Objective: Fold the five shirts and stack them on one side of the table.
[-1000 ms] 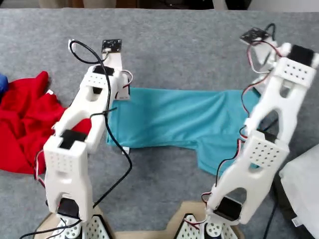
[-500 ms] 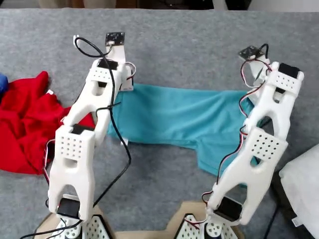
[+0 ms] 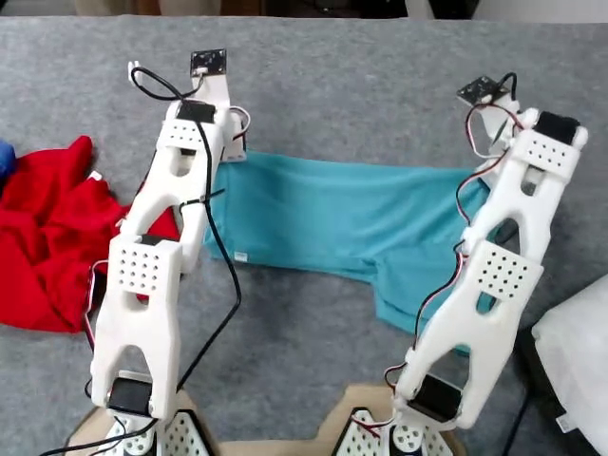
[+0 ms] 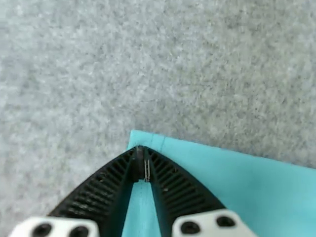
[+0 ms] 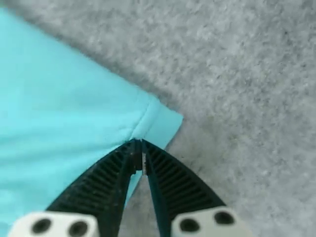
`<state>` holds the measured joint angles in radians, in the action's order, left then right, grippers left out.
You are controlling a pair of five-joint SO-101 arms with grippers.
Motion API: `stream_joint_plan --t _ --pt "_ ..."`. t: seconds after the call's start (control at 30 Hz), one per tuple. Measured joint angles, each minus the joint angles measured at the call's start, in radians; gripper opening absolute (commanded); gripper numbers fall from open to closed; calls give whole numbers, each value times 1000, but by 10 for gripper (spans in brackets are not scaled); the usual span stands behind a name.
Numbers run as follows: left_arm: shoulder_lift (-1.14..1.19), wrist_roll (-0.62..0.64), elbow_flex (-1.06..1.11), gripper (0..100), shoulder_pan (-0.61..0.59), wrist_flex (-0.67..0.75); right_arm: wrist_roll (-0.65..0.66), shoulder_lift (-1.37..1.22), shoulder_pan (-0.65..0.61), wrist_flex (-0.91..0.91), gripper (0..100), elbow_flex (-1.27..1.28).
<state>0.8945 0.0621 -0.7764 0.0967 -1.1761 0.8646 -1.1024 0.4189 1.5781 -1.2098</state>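
A teal shirt [image 3: 332, 214] lies folded across the middle of the grey table. My left gripper [image 4: 141, 160] is shut on its far left corner [image 4: 140, 140], seen from above under the left arm [image 3: 214, 152]. At the shirt's far right corner [image 5: 165, 121] my right gripper [image 5: 138, 150] is shut on the cloth, under the right arm [image 3: 494, 161]. The teal shirt [image 5: 59, 108] spreads away from that grip. A sleeve hangs toward the front right [image 3: 408, 294]. A crumpled red shirt [image 3: 47, 233] lies at the left edge.
A white cloth [image 3: 575, 351] sits at the front right edge. A bit of blue fabric [image 3: 5, 157] shows at the far left. Bare grey table [image 3: 361, 95] stretches behind the teal shirt.
The left arm has carried the teal shirt's far edge further toward the back of the table. The shirt now lies flatter and more stretched.
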Motion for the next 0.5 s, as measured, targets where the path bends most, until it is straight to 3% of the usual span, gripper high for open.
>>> stream_joint_plan --t 0.13,0.27,0.5 --pt "0 0 -69 19 0 -107 38 0 0 158 19 -170" --pt "0 0 -170 19 17 -241 41 0 9 190 19 -292" --pt "0 -12 -414 19 58 -485 41 60 55 192 19 -207"
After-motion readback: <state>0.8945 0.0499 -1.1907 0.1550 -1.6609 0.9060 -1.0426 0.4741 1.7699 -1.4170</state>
